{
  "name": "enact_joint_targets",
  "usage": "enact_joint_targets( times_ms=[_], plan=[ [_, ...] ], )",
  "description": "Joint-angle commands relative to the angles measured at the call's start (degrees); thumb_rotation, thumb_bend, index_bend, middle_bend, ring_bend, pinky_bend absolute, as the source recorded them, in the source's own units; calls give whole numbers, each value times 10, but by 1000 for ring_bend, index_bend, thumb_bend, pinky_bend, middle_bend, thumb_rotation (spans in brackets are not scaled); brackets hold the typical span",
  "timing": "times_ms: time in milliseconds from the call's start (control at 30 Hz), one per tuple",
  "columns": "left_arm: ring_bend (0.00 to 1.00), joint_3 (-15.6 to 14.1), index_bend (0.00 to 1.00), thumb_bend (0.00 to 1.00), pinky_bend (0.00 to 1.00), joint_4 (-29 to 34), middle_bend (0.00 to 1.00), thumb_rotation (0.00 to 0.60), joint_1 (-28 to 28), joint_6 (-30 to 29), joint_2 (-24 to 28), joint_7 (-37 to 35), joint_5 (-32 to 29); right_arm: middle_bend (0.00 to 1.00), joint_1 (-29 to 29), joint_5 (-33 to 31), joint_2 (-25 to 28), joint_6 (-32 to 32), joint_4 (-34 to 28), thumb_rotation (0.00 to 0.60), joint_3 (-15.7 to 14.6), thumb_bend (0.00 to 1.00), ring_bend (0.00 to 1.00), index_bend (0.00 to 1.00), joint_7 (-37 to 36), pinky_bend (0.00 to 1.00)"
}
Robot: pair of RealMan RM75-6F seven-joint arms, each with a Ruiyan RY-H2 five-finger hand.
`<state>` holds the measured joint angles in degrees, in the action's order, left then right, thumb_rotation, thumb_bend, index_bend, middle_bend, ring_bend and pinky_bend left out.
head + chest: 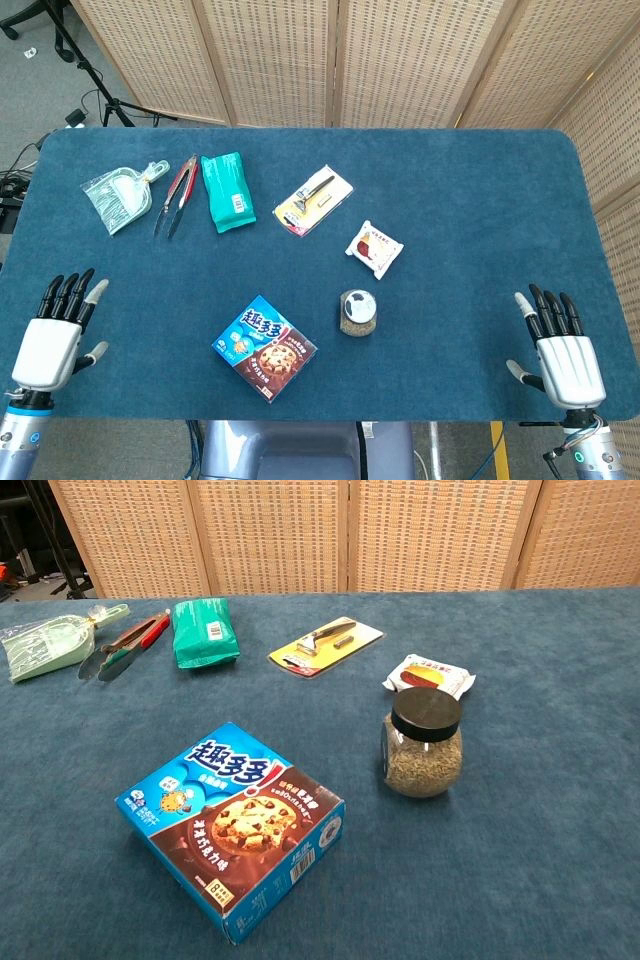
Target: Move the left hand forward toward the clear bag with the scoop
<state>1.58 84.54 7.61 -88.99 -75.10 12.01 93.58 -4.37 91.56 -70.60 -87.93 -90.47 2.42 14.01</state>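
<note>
The clear bag with the pale green scoop (120, 195) lies at the far left of the blue table; the chest view has the same bag (50, 645) at its left edge. My left hand (54, 335) rests flat near the table's front left corner, fingers apart and holding nothing, well short of the bag. At the front right corner my right hand (562, 349) lies the same way, fingers spread and empty. Neither hand appears in the chest view.
Right of the bag lie red-handled tongs (178, 193), a teal packet (226, 190), a carded razor (314, 199) and a small snack packet (374, 247). Nearer the front stand a blue cookie box (264, 347) and a black-lidded jar (358, 312).
</note>
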Motion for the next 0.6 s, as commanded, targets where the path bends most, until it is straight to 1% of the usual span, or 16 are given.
enact_joint_targets(
  times_ms=[33,67,100,167,200,267,300,367,433,567,600],
  plan=[
    [170,12,0,197,231,3,73,600,12,9,3,5,-6,0,0,0,0,0,-1,600,0,82,0,0,0,0],
    [253,21,0,216,286,5,147,600,18,12,4,8,-10,0,0,1,0,0,-1,600,0,82,0,0,0,0],
    [306,29,0,228,317,7,201,600,24,14,5,9,-13,0,0,1,0,0,-1,600,0,85,0,0,0,0],
    [450,45,0,266,384,9,351,600,38,20,6,6,-18,0,-1,1,0,1,0,600,-1,87,0,0,0,0],
    [488,50,0,280,402,11,391,600,44,28,9,3,-23,0,-1,1,0,2,0,600,-1,86,0,0,1,0],
    [596,59,0,337,454,24,502,600,60,58,24,-1,-39,0,-2,0,-1,5,-1,600,-1,86,0,0,2,0],
    [627,75,0,360,472,39,536,600,83,97,41,-10,-62,0,-3,0,-2,7,-1,600,-2,84,0,0,3,0],
    [703,89,0,436,516,63,625,600,101,138,64,-13,-91,0,-3,-1,-2,8,-1,600,-2,83,0,0,4,0],
    [738,100,0,483,536,81,658,600,116,165,84,-5,-113,0,-3,-2,-2,9,-1,600,-2,83,0,0,4,0],
    [768,127,0,545,557,106,664,600,149,217,117,32,-168,0,-5,-6,-3,14,0,600,-1,82,0,0,4,0],
    [771,135,0,557,560,111,666,600,163,242,127,44,-191,0,-6,-8,-3,17,1,600,-1,83,0,0,4,0]
  ],
)
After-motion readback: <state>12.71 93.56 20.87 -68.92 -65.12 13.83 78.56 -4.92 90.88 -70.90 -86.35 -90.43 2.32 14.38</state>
